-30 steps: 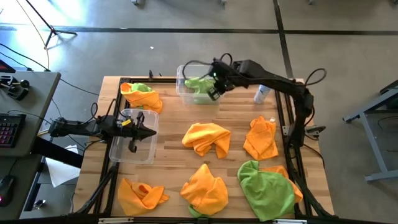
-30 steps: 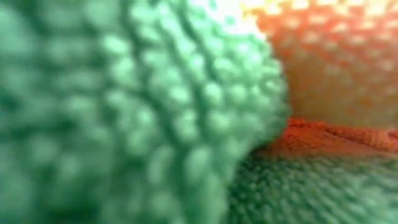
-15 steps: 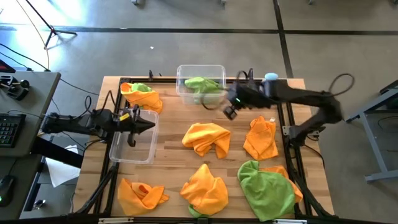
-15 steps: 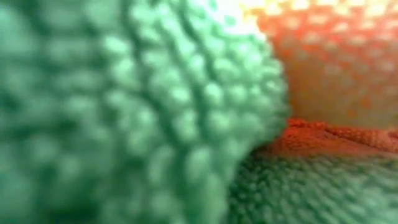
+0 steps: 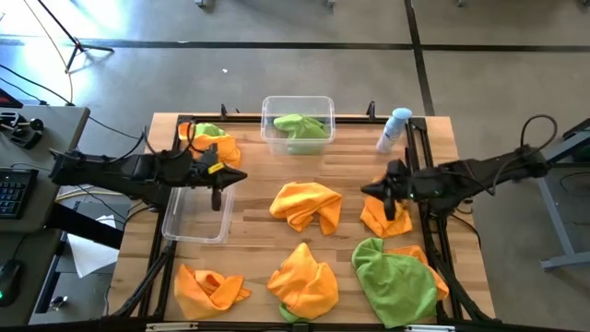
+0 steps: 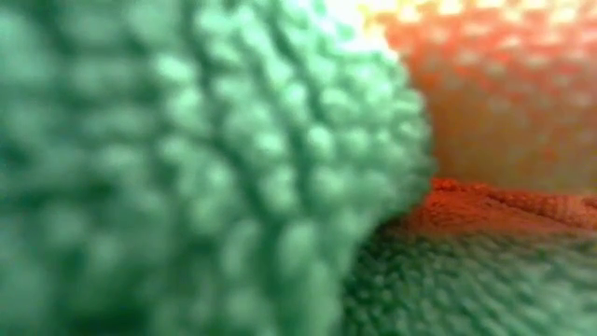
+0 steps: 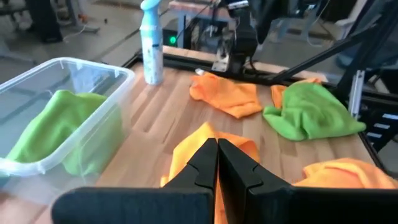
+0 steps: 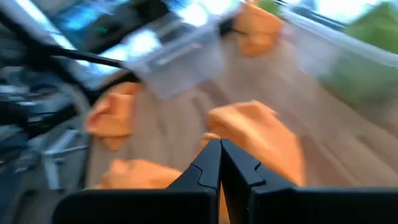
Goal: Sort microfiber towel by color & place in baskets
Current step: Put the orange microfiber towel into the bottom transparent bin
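Wooden slat counter (image 5: 249, 189), black frame rail around the edges.

- 12 o'clock edge: clear basket (image 5: 297, 124), one lime green towel (image 5: 300, 126) inside.
- 9 o'clock: second clear basket (image 5: 196, 207).
- 10–11 o'clock corner: orange towel (image 5: 214, 146) with a green one on top.
- 1 o'clock: spray bottle (image 5: 394, 129), blue cap.
- Centre: orange towel (image 5: 306, 204).
- 3 o'clock: orange towel (image 5: 383, 217).
- 4–5 o'clock: large green towel (image 5: 395, 279) over an orange one.
- 6 o'clock: orange towel (image 5: 302, 279).
- 7 o'clock: orange towel (image 5: 208, 289).

No readable text, labels, brands, numbers or signs on anything in view
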Controlling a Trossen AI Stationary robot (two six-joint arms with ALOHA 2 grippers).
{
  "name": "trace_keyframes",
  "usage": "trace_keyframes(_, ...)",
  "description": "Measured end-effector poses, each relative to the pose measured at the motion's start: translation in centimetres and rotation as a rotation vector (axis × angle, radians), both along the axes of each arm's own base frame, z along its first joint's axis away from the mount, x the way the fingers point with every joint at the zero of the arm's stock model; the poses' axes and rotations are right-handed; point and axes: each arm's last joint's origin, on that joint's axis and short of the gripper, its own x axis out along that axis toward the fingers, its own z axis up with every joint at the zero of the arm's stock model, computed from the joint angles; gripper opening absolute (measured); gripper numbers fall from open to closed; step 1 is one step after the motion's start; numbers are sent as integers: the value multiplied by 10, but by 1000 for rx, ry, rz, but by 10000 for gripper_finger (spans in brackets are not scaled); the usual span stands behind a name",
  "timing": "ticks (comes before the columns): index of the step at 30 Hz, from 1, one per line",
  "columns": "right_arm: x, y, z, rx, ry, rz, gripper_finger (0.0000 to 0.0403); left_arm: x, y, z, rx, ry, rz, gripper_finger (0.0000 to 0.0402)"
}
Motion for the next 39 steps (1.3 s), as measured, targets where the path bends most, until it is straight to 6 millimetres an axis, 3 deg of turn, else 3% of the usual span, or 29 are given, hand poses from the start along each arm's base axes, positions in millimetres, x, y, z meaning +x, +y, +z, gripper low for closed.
trace_keyframes(5, -9, 5, -33, -69, -17, 95, 1, 21, -2, 17, -117, 11, 53, 0)
trace_keyframes(9, -10, 7, -52, -52, 31, 123, 1, 29, 4, 29, -299, 7, 270, 0)
trace_keyframes(13, -10, 7, -58, -1, 51, 105, 1, 27, 15, 32, -353, 91, 457, 0)
trace_keyframes(18, -10, 7, -58, 0, 41, 97, 1, 23, 32, 30, -372, 138, 549, 0)
trace_keyframes(22, -10, 7, -57, 9, 38, 81, 0, 13, 52, 23, -426, 208, 673, 0)
trace_keyframes(29, -10, 3, -57, -15, 12, -59, 0, -23, 96, 8, -495, 387, 980, 1)
trace_keyframes(39, -9, -1, -52, -64, -53, -219, 0, -49, 141, 3, -492, 500, 1003, 58)
